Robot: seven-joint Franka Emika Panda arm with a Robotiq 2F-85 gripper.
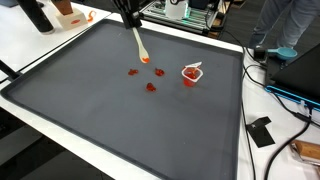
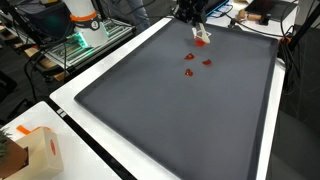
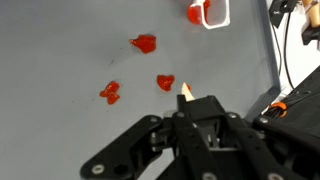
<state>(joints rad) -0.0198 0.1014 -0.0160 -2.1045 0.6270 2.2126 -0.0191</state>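
The claw (image 1: 128, 16) is clamped on the upper end of a wooden stick (image 1: 138, 42), slanting it so its red tip hangs above the tabletop (image 1: 90, 110) near the arm-side edge, beside three red blobs (image 1: 151, 86) and a red-filled cup (image 1: 191, 73).

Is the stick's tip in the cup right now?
No, in the wrist view the stick ends beside a red blob on the mat, well apart from the cup.
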